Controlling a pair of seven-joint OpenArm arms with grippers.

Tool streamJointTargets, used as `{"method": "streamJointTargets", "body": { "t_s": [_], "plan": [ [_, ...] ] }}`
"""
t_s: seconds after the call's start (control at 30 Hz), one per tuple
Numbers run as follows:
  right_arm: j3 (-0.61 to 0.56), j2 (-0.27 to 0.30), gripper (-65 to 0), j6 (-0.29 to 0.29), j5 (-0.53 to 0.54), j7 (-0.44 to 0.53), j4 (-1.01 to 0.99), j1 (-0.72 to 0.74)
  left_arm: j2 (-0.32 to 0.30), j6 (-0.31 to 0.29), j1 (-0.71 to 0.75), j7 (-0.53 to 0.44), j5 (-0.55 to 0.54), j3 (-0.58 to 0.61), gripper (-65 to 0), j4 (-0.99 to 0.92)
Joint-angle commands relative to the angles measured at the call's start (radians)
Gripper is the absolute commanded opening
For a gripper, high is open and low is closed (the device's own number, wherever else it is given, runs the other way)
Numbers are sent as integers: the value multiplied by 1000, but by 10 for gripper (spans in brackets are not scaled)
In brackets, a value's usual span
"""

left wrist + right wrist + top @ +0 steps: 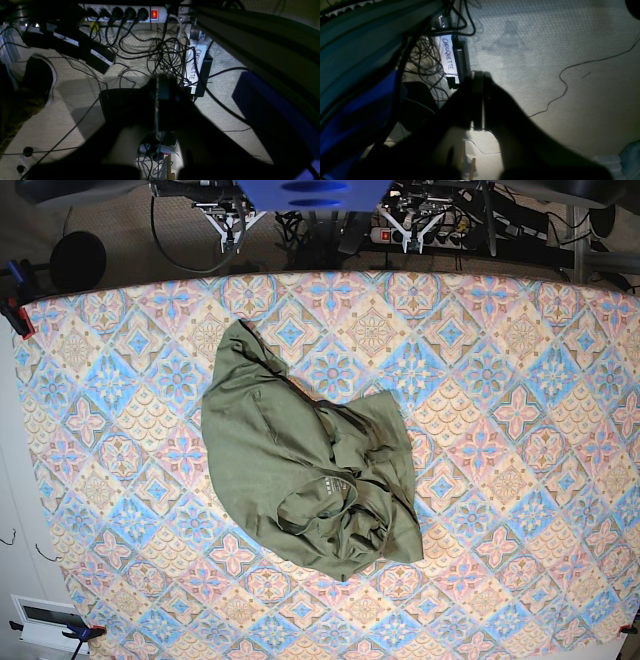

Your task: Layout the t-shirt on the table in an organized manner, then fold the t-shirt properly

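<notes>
The olive-green t-shirt (300, 460) lies crumpled in a heap near the middle of the patterned table (520, 380), its neck label facing up toward the front. Both arms hang behind the table's far edge, away from the garment. My left gripper (158, 80) is shut, its dark fingers pressed together over the floor and cables; in the base view it sits at the top right of centre (413, 225). My right gripper (478, 76) is also shut with nothing in it, over bare carpet, and shows at the top left of centre (228, 225).
Behind the table the floor holds a white power strip (125, 12) with a lit red switch, tangled black cables (162, 50) and a white "CHOUQUETTE" label (448, 56). A red clamp (15, 308) grips the table's left corner.
</notes>
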Motion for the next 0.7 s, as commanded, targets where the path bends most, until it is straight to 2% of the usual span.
{"method": "streamJointTargets", "body": {
  "t_s": [0.0,0.67],
  "plan": [
    [-2,2,-650,-4,-4,6,2,-1,3,3,7,-7,-3,-3,-650,4],
    [-2,2,-650,-4,-5,6,2,-4,2,3,20,-9,-3,-3,-650,6]
  ]
}}
